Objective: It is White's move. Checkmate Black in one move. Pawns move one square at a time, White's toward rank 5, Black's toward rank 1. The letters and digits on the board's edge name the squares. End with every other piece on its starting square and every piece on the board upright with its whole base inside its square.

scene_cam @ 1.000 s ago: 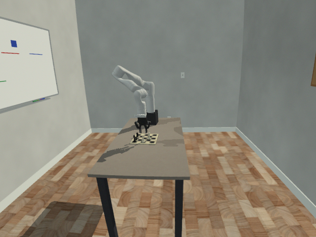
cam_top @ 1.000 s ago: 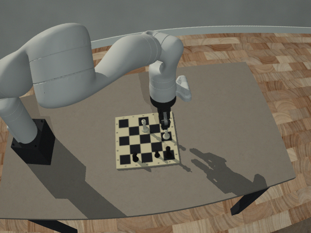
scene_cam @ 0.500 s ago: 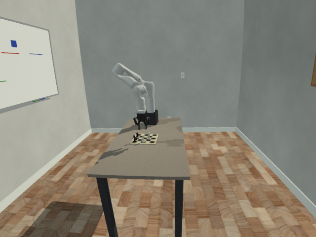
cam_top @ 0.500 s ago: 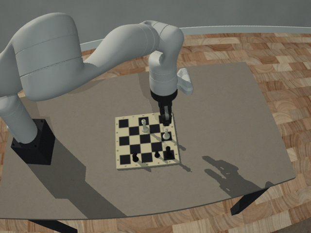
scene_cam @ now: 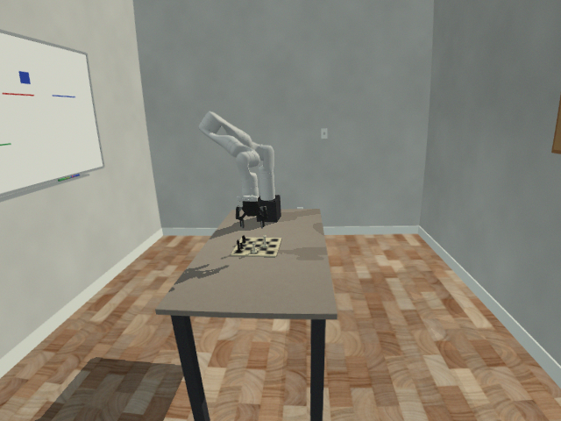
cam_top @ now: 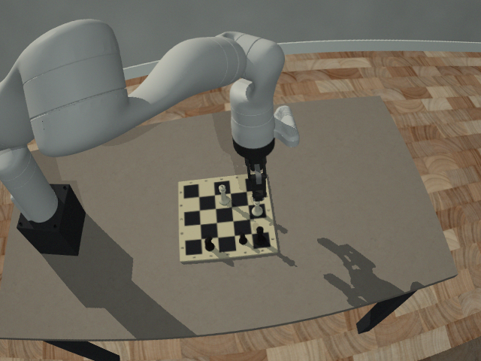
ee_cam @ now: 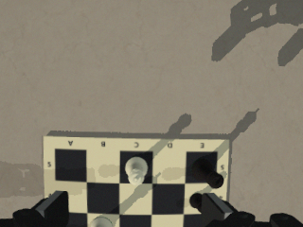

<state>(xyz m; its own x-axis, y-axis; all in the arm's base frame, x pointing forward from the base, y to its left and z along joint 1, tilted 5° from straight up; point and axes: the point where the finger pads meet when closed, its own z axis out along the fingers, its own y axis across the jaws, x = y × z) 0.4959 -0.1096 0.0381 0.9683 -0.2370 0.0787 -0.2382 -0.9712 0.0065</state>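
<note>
Fingers of the black two-finger gripper (ee_cam: 134, 204) fill the nearest strip of the wrist view. They are spread wide with nothing between them. The left tip sits toward 8 o'clock and the right tip toward 4 o'clock.

Just past them lies the cream-and-black chequered chessboard (ee_cam: 53, 147). A tall white chess piece (ee_cam: 101, 226) shows low in the picture at about 7 o'clock, and the rest of it is cut off by the picture's edge. At 4 o'clock, close to the right fingertip in the picture, a small black pawn-like piece (ee_cam: 197, 200) stands one row in from the far edge.

On the far row, a shorter white chess piece (ee_cam: 134, 169) stands upright on the middle dark square, free of the fingers. A larger black chess piece (ee_cam: 207, 172) occupies the dark corner square at 3 o'clock. The edge letters beyond them are upside down but readable.

In the top view the gripper (cam_top: 257, 190) hangs above the board's 2 o'clock area (clear of every piece). The shorter white piece (cam_top: 257, 208) is just below it at the 3 o'clock edge. Another black piece (cam_top: 209, 243) stands toward 7 o'clock.

Farthest out, the grey-brown bench (ee_cam: 127, 38) carries the arm's shadow at 1 o'clock.
</note>
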